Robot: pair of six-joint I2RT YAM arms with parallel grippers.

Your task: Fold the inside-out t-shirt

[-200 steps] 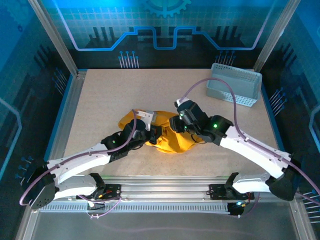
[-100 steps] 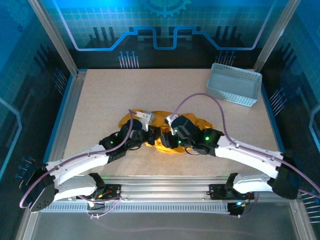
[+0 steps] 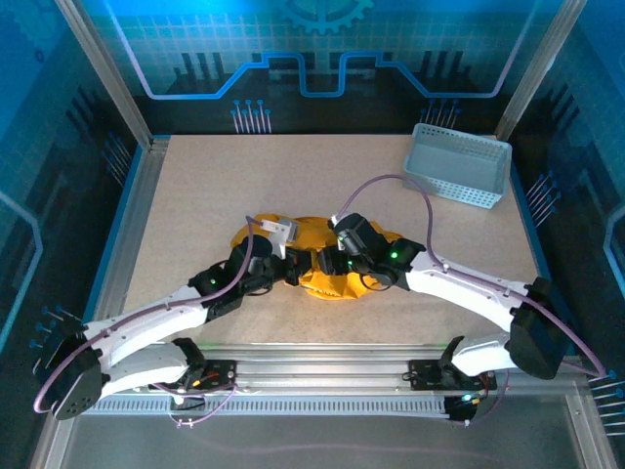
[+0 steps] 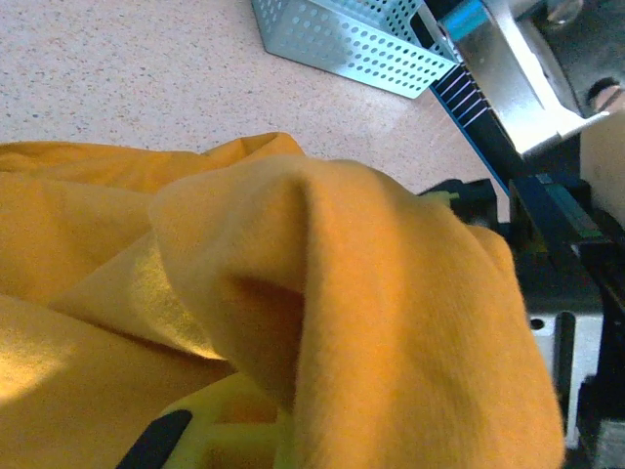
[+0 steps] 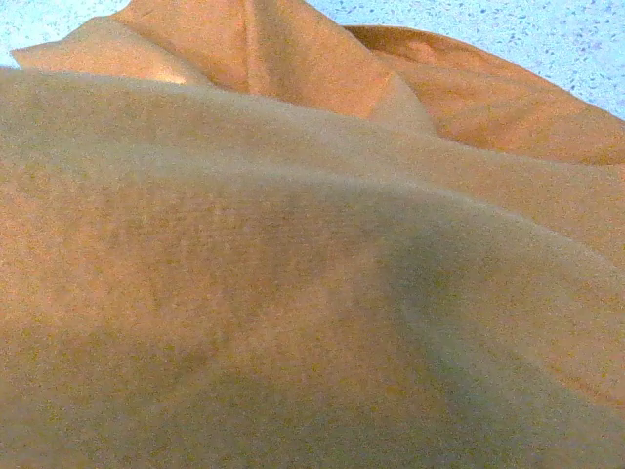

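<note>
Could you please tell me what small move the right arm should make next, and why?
Probably close the right end effector on the fold before it. The mustard-yellow soft fabric t-shirt lies crumpled on the speckled beige table, the right wrist camera sits tight against cloth, and the left end effector is shut amid the fabric; a second hold would let the arms spread it.

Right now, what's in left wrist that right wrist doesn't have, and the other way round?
Left wrist, not right wrist: the pale grey perforated basket at the top, the right end effector at the right, and the left pincer, its lime finger under bunched fabric. Right wrist, not left wrist: no extra object, just a much closer look at the fabric, with a raised fold near the top. Both: the mustard-yellow t-shirt and the speckled tabletop.
</note>
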